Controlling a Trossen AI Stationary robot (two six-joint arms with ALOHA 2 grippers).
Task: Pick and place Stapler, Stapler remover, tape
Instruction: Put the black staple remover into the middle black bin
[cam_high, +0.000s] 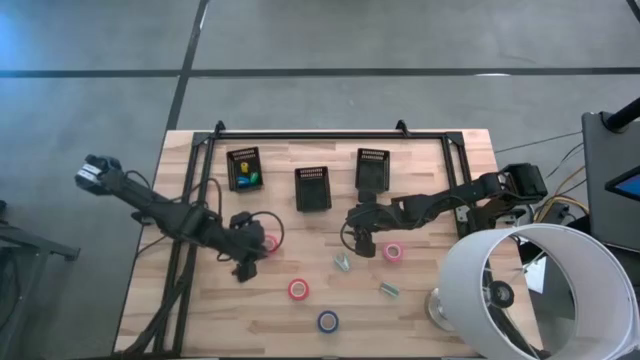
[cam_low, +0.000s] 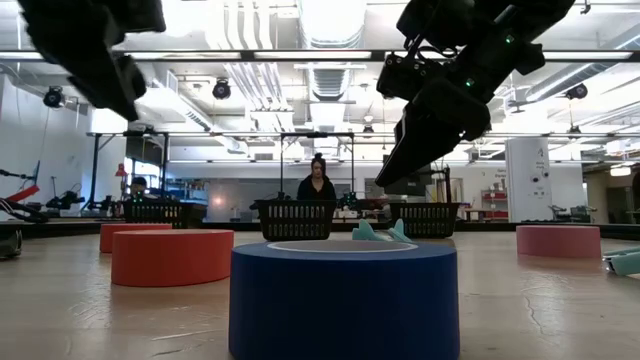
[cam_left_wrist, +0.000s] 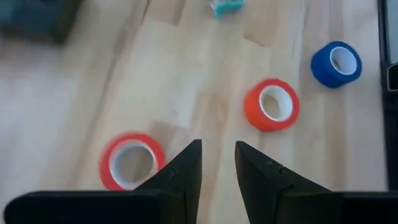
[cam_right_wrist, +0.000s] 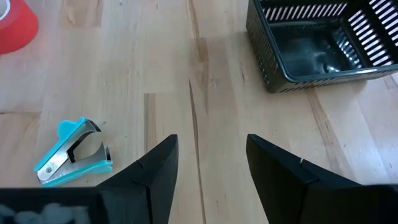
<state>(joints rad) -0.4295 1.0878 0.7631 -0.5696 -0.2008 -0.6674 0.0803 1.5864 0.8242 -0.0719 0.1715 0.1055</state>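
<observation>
Four tape rolls lie flat on the wooden table: a pink one (cam_high: 268, 243), a pink one (cam_high: 393, 251), a red one (cam_high: 298, 289) and a blue one (cam_high: 327, 321). A teal staple remover (cam_right_wrist: 71, 152) lies on its side (cam_high: 342, 262), and a second small teal piece (cam_high: 389, 290) lies nearer the front. I cannot pick out a stapler. My left gripper (cam_high: 245, 250) hovers just left of the first pink roll (cam_left_wrist: 130, 160), its fingers (cam_left_wrist: 217, 155) slightly apart and holding nothing. My right gripper (cam_high: 362, 238) is open above bare wood (cam_right_wrist: 211, 149), between the remover and the middle basket (cam_right_wrist: 323, 37).
Three black mesh baskets stand along the far side: the left one (cam_high: 243, 168) holds small coloured items, then the middle (cam_high: 312, 188) and right (cam_high: 372, 168). A black frame (cam_high: 330, 135) borders the table. A white cylinder (cam_high: 530, 290) overhangs the near right corner. People show in the room behind (cam_low: 317, 185).
</observation>
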